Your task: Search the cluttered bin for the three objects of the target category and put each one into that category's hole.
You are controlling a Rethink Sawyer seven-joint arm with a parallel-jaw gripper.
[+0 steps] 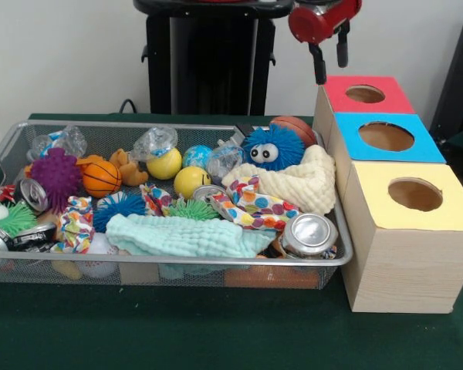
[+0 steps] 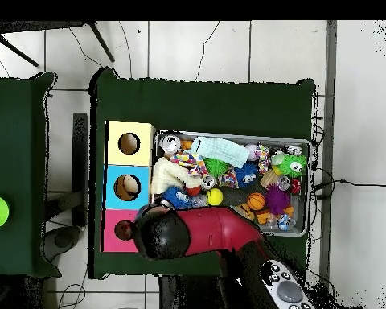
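Note:
The wire-mesh bin (image 1: 216, 126) holds cluttered toys, cloths and cans. A tan bear-like soft toy (image 1: 127, 166) lies at the bin's back left, next to the orange toy basketball (image 1: 102, 179). I see no tiger-striped toy; something orange (image 1: 266, 276) shows through the front mesh under the cloths. My gripper (image 1: 329, 65) hangs open and empty just behind and above the red-ringed hole (image 1: 365, 94), left of it. In the overhead view the arm (image 2: 196, 232) covers the gripper and reaches to the red box (image 2: 116, 221).
The blue-ringed hole (image 1: 386, 136) and the yellow-ringed hole (image 1: 415, 194) follow the red one toward the front. A blue fuzzy ball with googly eyes (image 1: 272, 148), a cream cloth (image 1: 305, 181) and a mint cloth (image 1: 181, 235) lie in the bin.

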